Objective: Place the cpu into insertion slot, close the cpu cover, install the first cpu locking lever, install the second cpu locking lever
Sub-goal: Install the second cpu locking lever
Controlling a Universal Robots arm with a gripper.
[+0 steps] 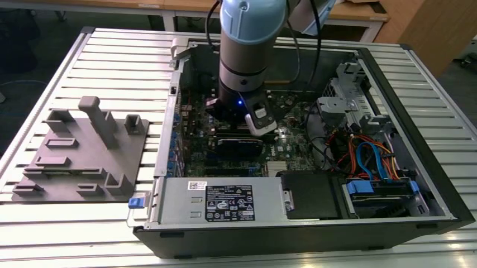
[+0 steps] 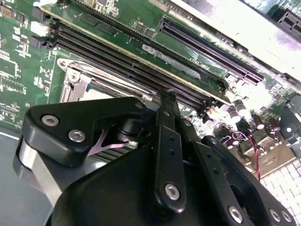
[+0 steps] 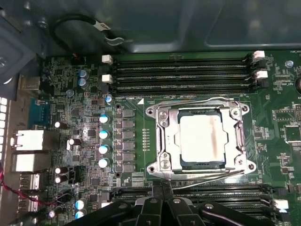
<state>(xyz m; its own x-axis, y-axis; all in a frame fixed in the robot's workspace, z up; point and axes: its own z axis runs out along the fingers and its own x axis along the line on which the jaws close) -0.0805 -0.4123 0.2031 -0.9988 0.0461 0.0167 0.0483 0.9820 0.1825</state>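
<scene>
In the first wrist view the cpu (image 3: 201,136) lies flat in the insertion slot (image 3: 184,163), its silvery top showing through the window of the cpu cover (image 3: 163,136), which is folded down over it. One thin wire lever (image 3: 188,101) runs along the far side of the socket. A second lever (image 3: 211,179) runs along the near side, slightly raised at its free end. My gripper (image 3: 163,190) is shut with nothing between its fingers, its tip right beside that near lever's end. In the second wrist view the gripper (image 2: 167,96) is at the socket's edge. The gripper (image 1: 237,120) reaches down into the open case.
Long black memory slots (image 3: 178,70) flank the socket on both sides. Capacitors (image 3: 103,134) and rear ports (image 3: 30,141) stand nearby. The power supply (image 1: 216,201) and drive cables (image 1: 372,156) fill the case front. A grey fixture plate (image 1: 82,156) sits at the exterior view's left.
</scene>
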